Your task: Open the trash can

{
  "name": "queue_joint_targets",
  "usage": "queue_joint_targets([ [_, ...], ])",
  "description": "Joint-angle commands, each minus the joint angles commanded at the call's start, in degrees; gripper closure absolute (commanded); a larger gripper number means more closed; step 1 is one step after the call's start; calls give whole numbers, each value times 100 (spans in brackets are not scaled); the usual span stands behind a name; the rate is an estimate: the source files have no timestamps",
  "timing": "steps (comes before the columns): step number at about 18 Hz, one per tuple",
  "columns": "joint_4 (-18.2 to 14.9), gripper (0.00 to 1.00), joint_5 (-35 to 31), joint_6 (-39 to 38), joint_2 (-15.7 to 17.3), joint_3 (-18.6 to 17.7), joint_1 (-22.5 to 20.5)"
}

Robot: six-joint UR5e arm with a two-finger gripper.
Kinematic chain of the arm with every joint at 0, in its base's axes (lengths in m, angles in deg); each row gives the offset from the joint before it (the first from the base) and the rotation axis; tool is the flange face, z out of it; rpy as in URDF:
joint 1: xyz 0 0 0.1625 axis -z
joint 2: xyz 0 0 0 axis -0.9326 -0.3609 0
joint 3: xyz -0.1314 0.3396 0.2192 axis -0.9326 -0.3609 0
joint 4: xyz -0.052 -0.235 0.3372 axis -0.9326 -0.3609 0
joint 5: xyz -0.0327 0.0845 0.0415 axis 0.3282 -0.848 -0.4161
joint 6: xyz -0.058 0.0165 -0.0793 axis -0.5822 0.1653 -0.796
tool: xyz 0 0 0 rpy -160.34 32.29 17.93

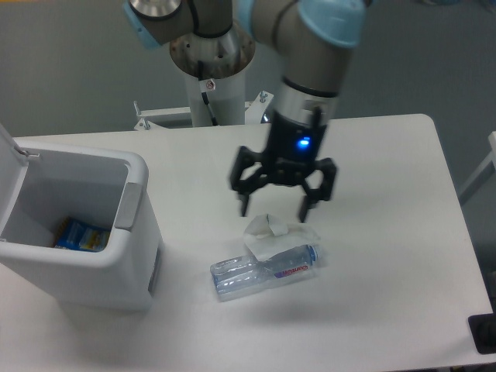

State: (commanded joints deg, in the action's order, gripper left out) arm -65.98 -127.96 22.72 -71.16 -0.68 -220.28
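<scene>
The white trash can [132,256] stands at the left of the table with its top open; its lid [8,143] stands raised at the far left edge of the view. Blue packaging [80,234] lies at the bottom inside. My gripper [274,208] hangs open over the middle of the table, well to the right of the can, high above a crumpled white tissue [267,232]. Nothing is between its fingers.
A clear plastic bottle [265,270] with a blue cap lies on its side just below the tissue. The arm's base column [211,70] rises behind the table's far edge. A dark object [483,333] sits at the front right corner.
</scene>
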Motion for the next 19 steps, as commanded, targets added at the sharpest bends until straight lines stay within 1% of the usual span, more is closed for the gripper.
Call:
queue_joint_targets([
  [2,17,0,-439,387,-140,-9,-18],
  [5,26,0,-810,836,-561,131,-18],
  [6,18,0,-950,976,-720,227,-18],
  [9,9,0,-1600,1520,-949,351,-27],
  [12,-9,0,-1987,2312,-1020,343,-18],
  [14,-88,0,-2120,2506,-1002,343,-18],
  [19,-105,0,-2375,2972,-967,264,-9],
])
